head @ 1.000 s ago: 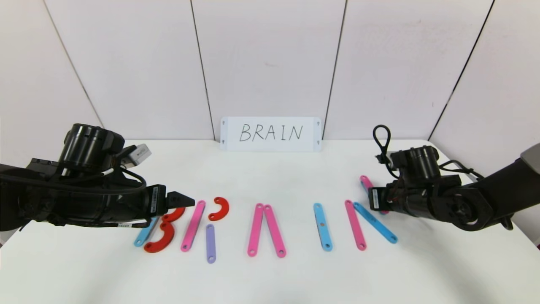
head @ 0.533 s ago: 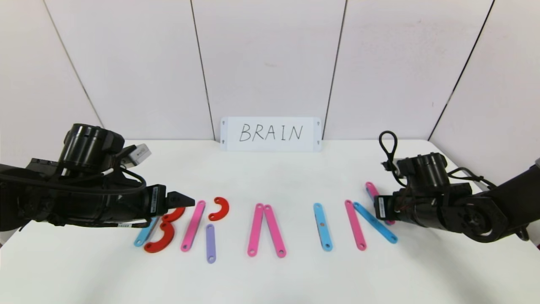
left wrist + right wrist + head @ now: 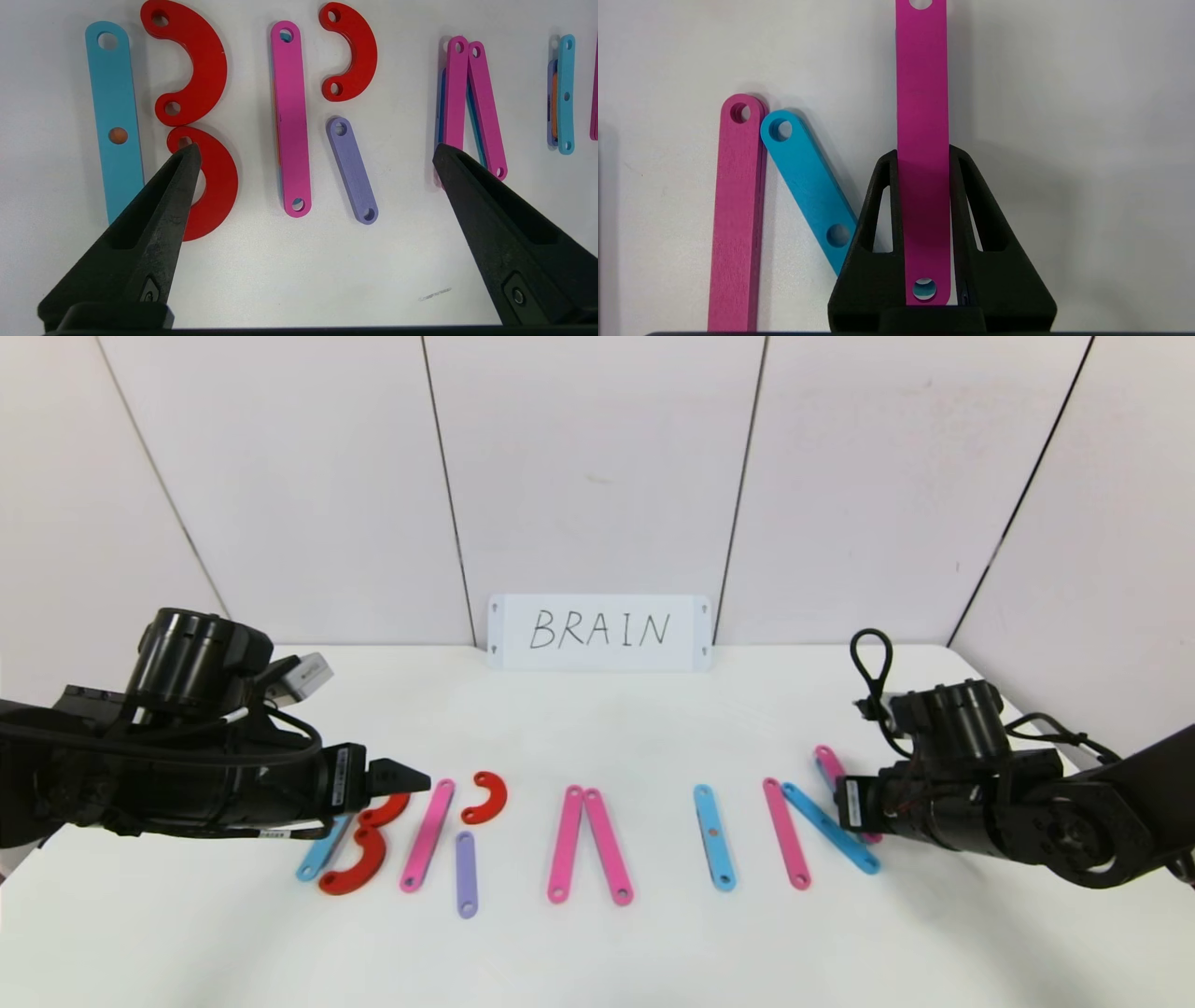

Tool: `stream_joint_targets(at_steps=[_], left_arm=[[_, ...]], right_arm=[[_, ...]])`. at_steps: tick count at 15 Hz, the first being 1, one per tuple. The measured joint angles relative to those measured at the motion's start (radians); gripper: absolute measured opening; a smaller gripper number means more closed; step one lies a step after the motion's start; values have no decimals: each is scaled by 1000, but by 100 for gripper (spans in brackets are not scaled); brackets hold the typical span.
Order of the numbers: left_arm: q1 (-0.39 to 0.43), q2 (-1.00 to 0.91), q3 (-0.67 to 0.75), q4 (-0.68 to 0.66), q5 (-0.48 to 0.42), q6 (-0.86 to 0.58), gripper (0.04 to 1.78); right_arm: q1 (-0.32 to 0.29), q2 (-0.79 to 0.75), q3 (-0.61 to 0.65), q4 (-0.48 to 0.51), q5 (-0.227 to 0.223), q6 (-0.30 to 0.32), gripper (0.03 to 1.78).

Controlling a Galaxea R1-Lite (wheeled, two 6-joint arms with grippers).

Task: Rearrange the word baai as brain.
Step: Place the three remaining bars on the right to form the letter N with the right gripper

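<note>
**Inspector:** Your right gripper (image 3: 924, 233) is clamped tight on a pink bar (image 3: 922, 93), low over the table (image 3: 597, 952) near its right edge. That bar lies just beside the slanted blue bar (image 3: 831, 828) and the other pink bar (image 3: 786, 833).

**Operator:** And the left?

**Inspector:** Your left gripper (image 3: 317, 154) hangs fully spread and empty above the left end of the row, over the red curves (image 3: 196, 60) and the lilac bar (image 3: 352, 170).

**Operator:** The letters?

**Inspector:** You have them in one row across the table's middle, nearer its front edge. The white card (image 3: 599, 631) stands at the back edge.
</note>
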Motion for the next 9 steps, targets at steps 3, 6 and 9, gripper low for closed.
stream_joint_targets(at_steps=[3, 6, 9], left_arm=[[-1, 0, 0, 0, 0, 0, 174], [-3, 0, 1, 0, 0, 0, 174], [-3, 0, 1, 0, 0, 0, 174]], right_arm=[[3, -8, 11, 0, 0, 3, 30], [4, -13, 26, -1, 0, 4, 30], [-1, -19, 30, -1, 0, 3, 30]])
